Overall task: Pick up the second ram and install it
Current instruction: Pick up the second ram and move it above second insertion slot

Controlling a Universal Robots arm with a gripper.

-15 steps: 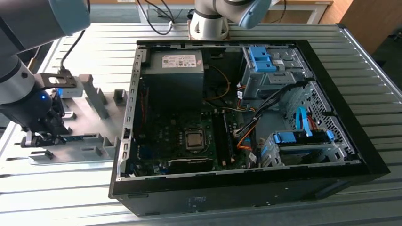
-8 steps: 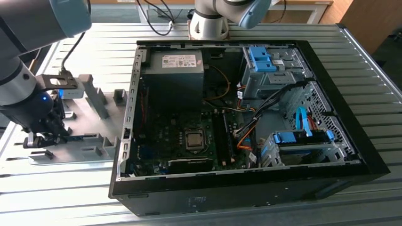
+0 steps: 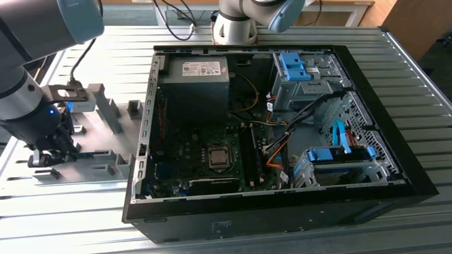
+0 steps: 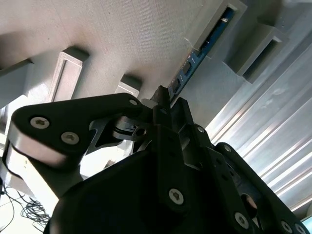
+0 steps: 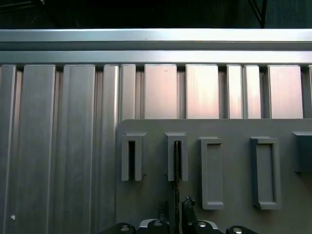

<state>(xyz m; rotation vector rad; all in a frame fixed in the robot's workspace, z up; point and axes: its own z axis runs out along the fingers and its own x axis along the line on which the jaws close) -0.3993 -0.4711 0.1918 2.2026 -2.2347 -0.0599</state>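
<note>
Currently the gripper (image 3: 51, 157) is seen low over a grey fixture plate (image 3: 99, 173) at the exterior view's left. The plate lies beside the open computer case (image 3: 282, 214) on the slatted metal table (image 3: 71, 217). In both wrist views the second ram (image 4: 207, 46) (image 5: 176, 161) is stood on edge in a slotted holder (image 5: 170, 156) on that plate, with its near end reaching the gripper. Whether the ram is clamped or merely straddled cannot be told.

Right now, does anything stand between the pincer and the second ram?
Nothing visible does. The pincer is right at one end of the second ram, which stands on edge in a slot of the grey holder.
</note>
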